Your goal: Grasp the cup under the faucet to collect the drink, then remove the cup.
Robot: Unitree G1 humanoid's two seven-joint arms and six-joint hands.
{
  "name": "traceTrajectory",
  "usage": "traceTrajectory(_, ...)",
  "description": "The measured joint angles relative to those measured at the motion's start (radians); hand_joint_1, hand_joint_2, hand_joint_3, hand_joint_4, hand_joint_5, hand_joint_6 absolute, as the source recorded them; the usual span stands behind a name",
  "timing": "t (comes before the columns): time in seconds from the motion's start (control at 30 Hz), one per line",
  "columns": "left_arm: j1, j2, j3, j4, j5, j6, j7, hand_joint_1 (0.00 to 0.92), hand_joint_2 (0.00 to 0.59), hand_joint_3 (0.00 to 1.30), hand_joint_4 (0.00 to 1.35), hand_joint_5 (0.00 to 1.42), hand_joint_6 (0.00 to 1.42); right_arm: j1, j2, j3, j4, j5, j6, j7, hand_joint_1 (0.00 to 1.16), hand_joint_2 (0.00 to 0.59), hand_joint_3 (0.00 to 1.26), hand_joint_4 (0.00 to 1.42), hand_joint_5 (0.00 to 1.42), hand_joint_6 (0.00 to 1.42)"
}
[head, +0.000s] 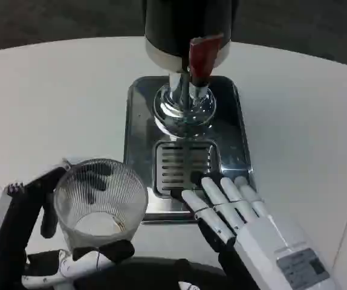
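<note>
The right hand (252, 223) carries a small grey label on its white back, but the print is too small and blurred to read; no other writing is legible anywhere. The clear ribbed cup (100, 202) is held up over the near left of the white surface (52, 96), to the left of the drip tray and well short of the faucet, with a little liquid showing at its bottom. The left hand (52, 229) holds it, its fingers (92, 178) wrapped around the far side and the thumb pressed against the near wall. The right hand hangs in the air at the near right, its fingers (222, 199) straight and close together, holding nothing, their tips showing above the near edge of the shiny metal tray (228, 121) just beside the slotted grate (182, 163). At the far middle stands the dark drink dispenser (185, 24), its red tap lever (202, 54) above the chrome faucet (188, 96).
</note>
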Motion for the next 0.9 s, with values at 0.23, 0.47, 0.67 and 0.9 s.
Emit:
traceTrajectory(0.23,-0.001,-0.007,0.0,0.0,0.0,0.0,-0.001,0.49,0.113,0.99,1.11,1.2,1.32,0.014,0.02,0.0,0.0,0.0,-0.002,0.0,0.32,0.506,0.11,0.0,0.0,0.02)
traceTrajectory(0.47,0.0,-0.01,0.0,0.0,0.0,0.0,-0.002,0.49,0.112,0.99,1.11,1.2,1.32,0.014,0.027,-0.001,0.0,0.0,-0.002,0.003,0.32,0.506,0.11,0.0,0.0,0.02)
traceTrajectory(0.67,-0.003,-0.012,0.002,0.0,0.008,0.0,-0.002,0.49,0.112,0.99,1.11,1.2,1.32,0.003,0.032,-0.019,0.002,0.003,-0.002,0.008,0.33,0.514,0.12,0.01,0.0,0.03)
traceTrajectory(0.9,-0.047,-0.014,0.005,0.027,0.054,-0.005,0.004,0.496,0.105,0.99,1.11,1.2,1.32,-0.007,0.038,-0.024,0.002,0.005,-0.002,0.011,0.34,0.515,0.12,0.04,0.0,0.05)
